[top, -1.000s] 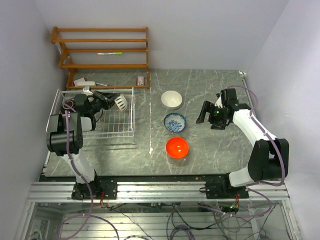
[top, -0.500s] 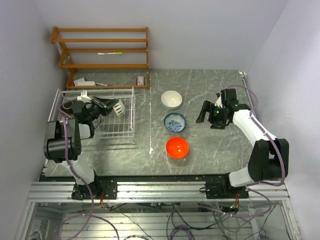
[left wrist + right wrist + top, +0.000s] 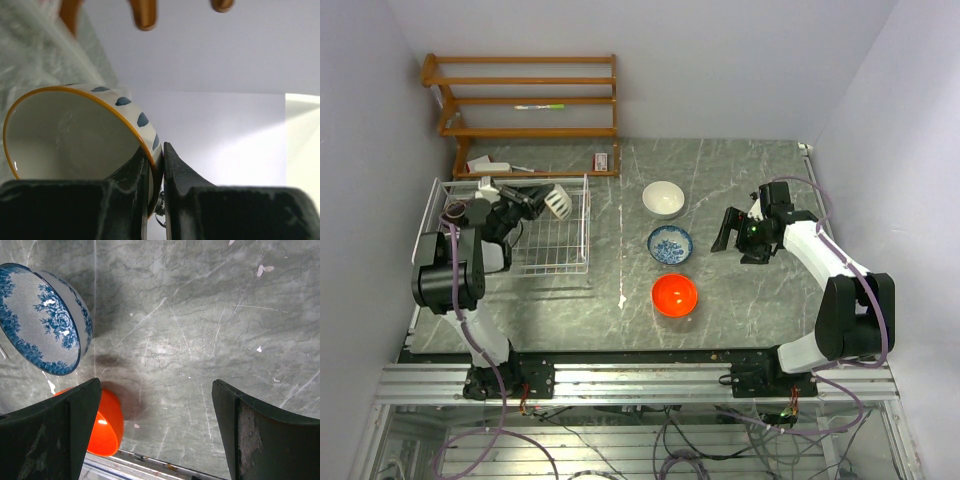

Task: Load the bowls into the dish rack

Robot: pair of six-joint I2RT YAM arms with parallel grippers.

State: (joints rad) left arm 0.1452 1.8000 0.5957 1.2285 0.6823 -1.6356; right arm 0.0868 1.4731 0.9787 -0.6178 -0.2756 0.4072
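My left gripper (image 3: 544, 200) is shut on the rim of a cream bowl with an orange-brown rim and blue spots (image 3: 558, 203), tilted on its side above the far right part of the white wire dish rack (image 3: 556, 246). The left wrist view shows the bowl (image 3: 65, 135) with its wall pinched between the fingers of the left gripper (image 3: 156, 172). A white bowl (image 3: 663, 198), a blue-and-white bowl (image 3: 670, 244) and an orange-red bowl (image 3: 674, 294) sit in a row on the table. My right gripper (image 3: 727, 231) hangs open to their right. The right gripper (image 3: 155, 430) holds nothing; the blue-and-white bowl (image 3: 40, 320) and orange-red bowl (image 3: 104, 426) lie at its left.
A wooden slatted shelf (image 3: 525, 100) stands against the back wall behind the rack, with small items (image 3: 485, 165) at its foot. Walls close in on the left and right. The table's near edge carries the metal rail (image 3: 640, 380).
The left wrist has risen a little and turned slightly, carrying the bowl with it. The right gripper has stayed about where it was.
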